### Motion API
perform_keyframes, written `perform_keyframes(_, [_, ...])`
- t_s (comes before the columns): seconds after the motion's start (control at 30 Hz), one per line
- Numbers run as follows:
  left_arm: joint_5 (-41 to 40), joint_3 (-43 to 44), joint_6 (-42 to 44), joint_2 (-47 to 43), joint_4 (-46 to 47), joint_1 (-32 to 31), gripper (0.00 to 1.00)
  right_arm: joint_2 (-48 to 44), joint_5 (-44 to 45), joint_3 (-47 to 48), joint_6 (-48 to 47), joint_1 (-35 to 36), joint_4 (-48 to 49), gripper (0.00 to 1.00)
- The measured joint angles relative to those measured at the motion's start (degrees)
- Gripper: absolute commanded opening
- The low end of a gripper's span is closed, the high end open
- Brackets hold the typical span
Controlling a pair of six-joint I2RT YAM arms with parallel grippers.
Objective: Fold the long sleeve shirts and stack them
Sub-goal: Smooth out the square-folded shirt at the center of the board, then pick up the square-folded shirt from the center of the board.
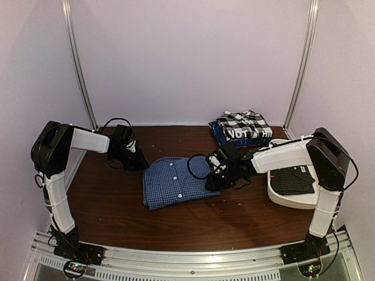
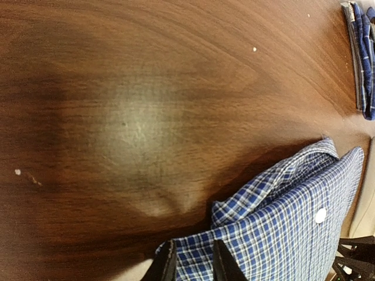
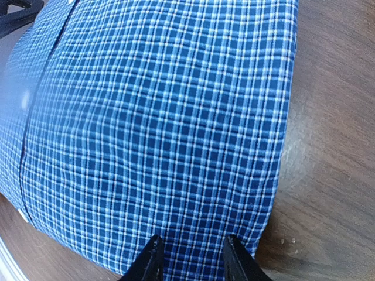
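Observation:
The blue-and-white fine-check shirt (image 1: 174,181) lies folded flat mid-table, buttons up. My left gripper (image 1: 139,162) is at its far-left corner; in the left wrist view the fingers (image 2: 167,263) stand apart over the shirt's edge (image 2: 281,228), the cloth unbunched. My right gripper (image 1: 211,180) is at the shirt's right edge, open, its fingertips (image 3: 153,257) spread over flat cloth (image 3: 158,117). The black-and-white large-check shirt (image 1: 243,124) lies folded on the dark blue checked shirt (image 1: 246,136) at the back right.
A white tub (image 1: 293,199) holding a dark cloth (image 1: 293,180) stands at the right, beside my right arm. Bare brown tabletop (image 1: 105,199) lies left of and in front of the shirt. Walls close off the back and sides.

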Motion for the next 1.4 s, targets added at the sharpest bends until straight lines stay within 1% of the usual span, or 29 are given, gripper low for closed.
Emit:
perform_keyframes(0.1, [0.2,-0.2,0.4,-0.5,-0.4,0.3,0.27,-1.2,0.1,-1.9,0.5,0.4,0.9,0.36])
perform_keyframes(0.2, [0.2,-2.1,1.2,-3.0,-1.2,1.0,0.33,-1.8,0.2,-3.4,1.1,0.6,1.9,0.36])
perform_keyframes(0.33, [0.2,-7.2,1.9,-8.9,-2.5,1.7,0.42,-2.5,0.2,-5.2,1.9,0.8,4.0,0.36])
perform_keyframes(0.47, [1.2,-12.9,2.1,-14.8,-3.3,1.7,0.48,-2.9,0.2,-5.7,2.6,0.9,4.4,0.36])
perform_keyframes(0.53, [2.1,-16.5,2.1,-17.6,-3.4,1.7,0.51,-3.0,0.2,-5.9,2.8,0.9,4.5,0.42])
perform_keyframes(0.6, [3.1,-19.5,1.8,-19.6,-3.3,1.6,0.56,-3.4,0.1,-5.9,3.2,1.0,4.4,0.52])
perform_keyframes(0.7, [4.5,-24.2,1.0,-22.3,-3.0,0.9,0.59,-3.8,0.1,-5.9,3.1,1.0,4.3,0.63])
perform_keyframes(0.8, [6.3,-27.4,0.4,-23.9,-1.7,-0.5,0.62,-3.9,-0.1,-5.9,3.1,1.1,4.3,0.7])
perform_keyframes(0.93, [8.0,-29.7,-0.6,-24.8,1.9,-2.3,0.63,-4.0,-0.1,-5.7,3.3,1.1,4.3,0.74])
perform_keyframes(1.13, [9.4,-31.0,-2.8,-23.9,7.6,-5.2,0.62,-4.4,-0.1,-5.7,3.5,1.1,4.3,0.75])
perform_keyframes(1.33, [9.9,-30.6,-5.6,-20.7,13.7,-8.5,0.56,-4.5,0.0,-5.4,3.7,1.1,4.3,0.75])
perform_keyframes(1.4, [9.7,-30.2,-6.5,-19.8,14.8,-8.8,0.52,-4.5,0.0,-5.3,3.9,1.1,4.3,0.75])
